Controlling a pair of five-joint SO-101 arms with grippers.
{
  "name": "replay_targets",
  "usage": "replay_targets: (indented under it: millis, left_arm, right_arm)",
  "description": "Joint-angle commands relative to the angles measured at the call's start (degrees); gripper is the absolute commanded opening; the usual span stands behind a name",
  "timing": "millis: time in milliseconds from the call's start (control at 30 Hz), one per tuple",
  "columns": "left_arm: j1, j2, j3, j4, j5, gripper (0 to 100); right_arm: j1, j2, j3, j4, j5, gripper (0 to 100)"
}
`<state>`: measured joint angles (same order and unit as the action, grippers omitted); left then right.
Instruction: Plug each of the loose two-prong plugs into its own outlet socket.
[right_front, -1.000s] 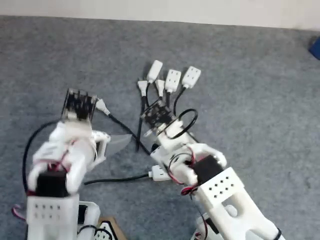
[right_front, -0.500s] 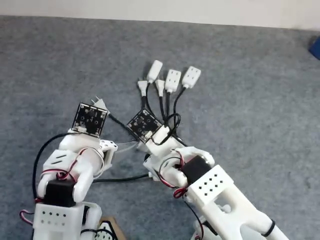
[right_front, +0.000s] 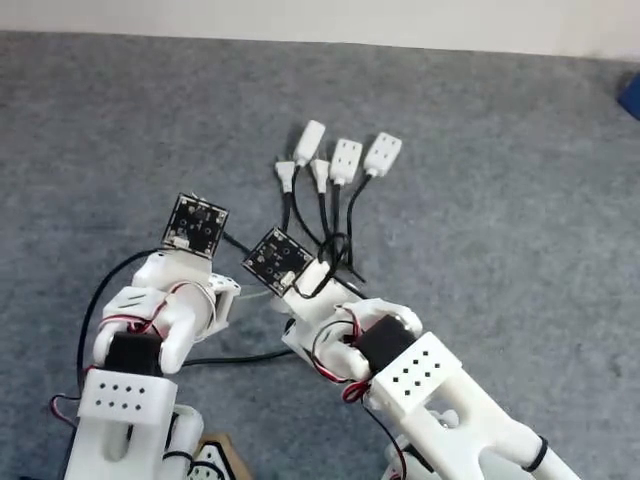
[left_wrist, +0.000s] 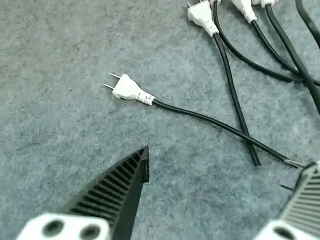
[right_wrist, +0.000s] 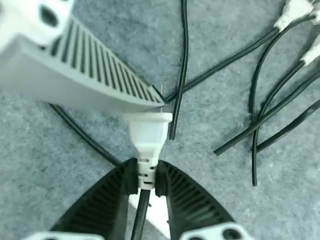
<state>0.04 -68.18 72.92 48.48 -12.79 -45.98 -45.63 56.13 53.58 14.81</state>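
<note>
A loose white two-prong plug (left_wrist: 127, 89) lies on the grey carpet, its black cable trailing away. My left gripper (left_wrist: 227, 160) hangs open above and short of it, holding nothing. My right gripper (right_wrist: 146, 172) is shut on the neck of another white two-prong plug. One grey finger (right_wrist: 85, 75) of the left gripper lies close to that plug's front. From above, the left wrist (right_front: 195, 222) and right wrist (right_front: 275, 258) sit side by side.
Further out lie three white sockets (right_front: 345, 158) and two more plugs (right_front: 286, 175), their black cables (right_front: 335, 225) crossing toward the right arm. Another black cable (right_front: 235, 357) runs between the arm bases. Open carpet surrounds the cluster.
The left wrist has come down lower over the carpet. The right wrist has pulled left, away from the cluster of plugs, so the two wrists now stand close together.
</note>
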Motion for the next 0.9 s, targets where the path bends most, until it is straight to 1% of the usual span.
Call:
replay_targets:
  millis: [0, 133, 267, 467, 567, 667, 867]
  left_arm:
    - [1.2, 0.6, -0.1, -1.1, -0.5, 42]
    - [1.3, 0.6, 0.0, -1.1, -0.5, 42]
    - [1.4, 0.9, 0.1, -1.1, -0.5, 42]
    - [1.4, 0.9, 0.2, -1.1, -0.5, 41]
    - [1.4, 0.7, 0.1, -1.1, -0.5, 41]
    - [1.4, 0.7, 0.1, -1.1, -0.5, 41]
    - [1.4, 1.0, 0.2, -1.1, -0.5, 41]
  right_arm:
    - [0.4, -3.1, -6.1, 3.1, -0.6, 0.6]
    - [2.7, -3.4, -11.0, 7.2, -0.2, 0.6]
    - [2.4, -3.4, -14.4, 10.3, -0.2, 0.6]
    - [2.4, -3.3, -15.8, 11.1, 0.0, 0.6]
    - [2.4, -2.7, -16.5, 11.2, 1.9, 0.6]
    - [2.4, 1.1, -18.9, 13.2, 2.1, 0.6]
    - [2.3, 5.5, -22.9, 13.6, 1.9, 0.6]
